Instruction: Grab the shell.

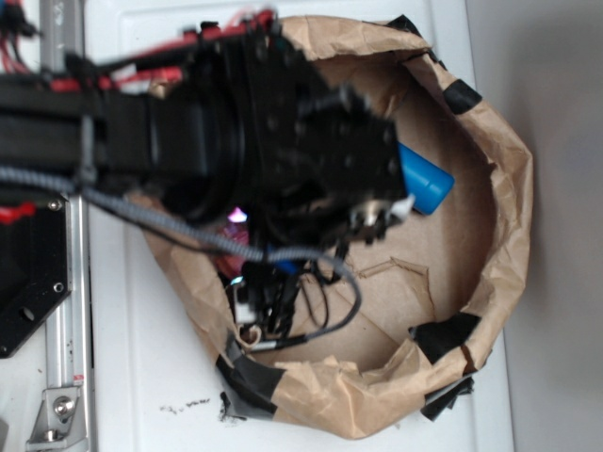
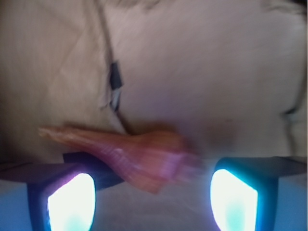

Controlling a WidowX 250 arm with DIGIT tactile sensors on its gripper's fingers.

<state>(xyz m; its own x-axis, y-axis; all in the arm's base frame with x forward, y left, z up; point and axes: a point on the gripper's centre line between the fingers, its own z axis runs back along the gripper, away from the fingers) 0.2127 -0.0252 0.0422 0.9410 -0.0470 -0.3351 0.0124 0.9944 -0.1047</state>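
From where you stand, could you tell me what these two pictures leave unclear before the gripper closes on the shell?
- Exterior view: the shell can be seen only in part; the arm covers the rest.
- Exterior view: the blue bottle shows one end only, the rest lies under the arm.
- Wrist view: the shell is motion-blurred; contact with the fingers cannot be judged.
- Wrist view: the fingers are cut off by the bottom edge.

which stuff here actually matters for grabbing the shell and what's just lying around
Belongs to the job:
- shell, lying on the brown paper between the open fingers
- gripper

Just lying about:
- blue bottle
- brown paper bin
- black tape patches
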